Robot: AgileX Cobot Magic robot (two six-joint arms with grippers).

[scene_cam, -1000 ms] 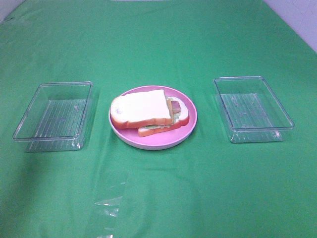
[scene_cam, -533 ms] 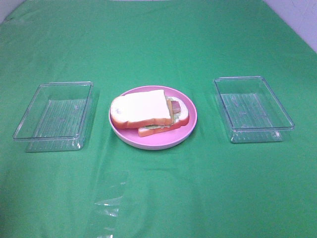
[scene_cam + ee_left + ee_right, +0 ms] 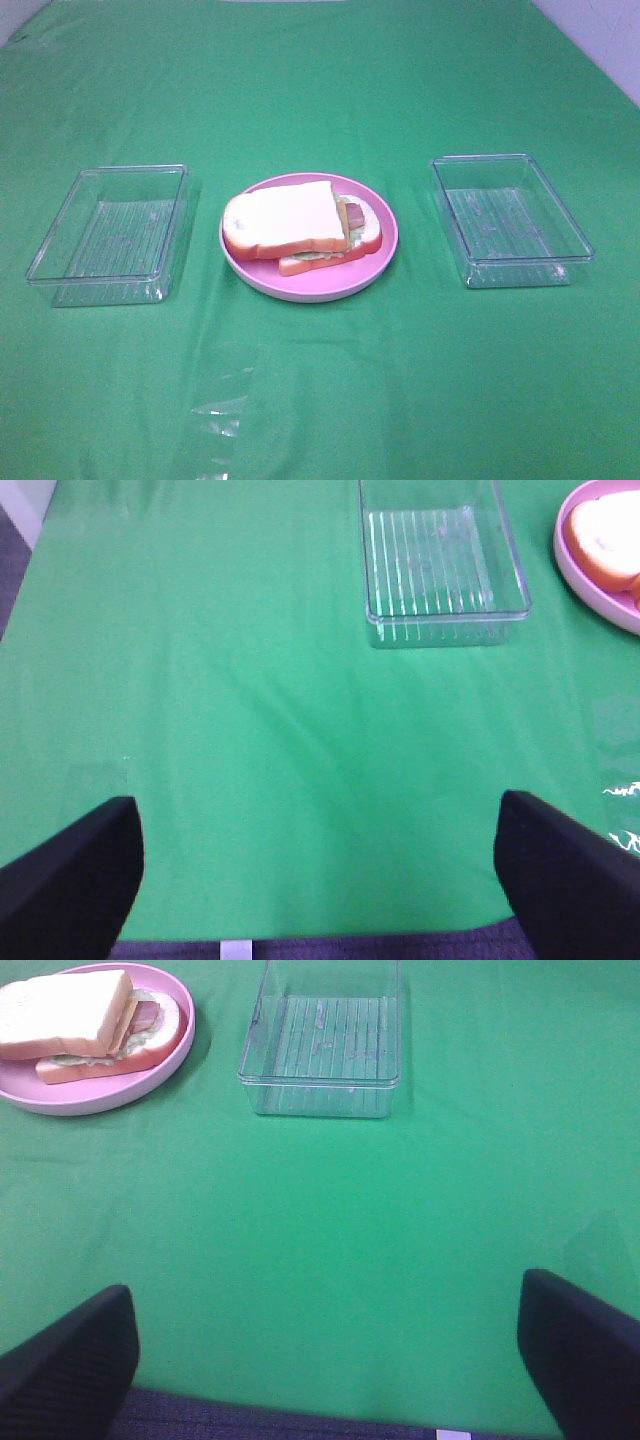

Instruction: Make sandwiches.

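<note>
A sandwich lies on the round pink plate in the middle of the green cloth. Its top white bread slice sits skewed over a lower slice, with pale lettuce, reddish bacon and a yellow cheese edge showing between them. It also shows in the right wrist view, and part of it in the left wrist view. My left gripper is open and empty over the table's front left edge. My right gripper is open and empty over the front right edge. Neither arm shows in the exterior high view.
A clear plastic tray stands empty left of the plate, and another clear tray stands empty to the right. A crumpled clear plastic sheet lies on the cloth in front of the plate.
</note>
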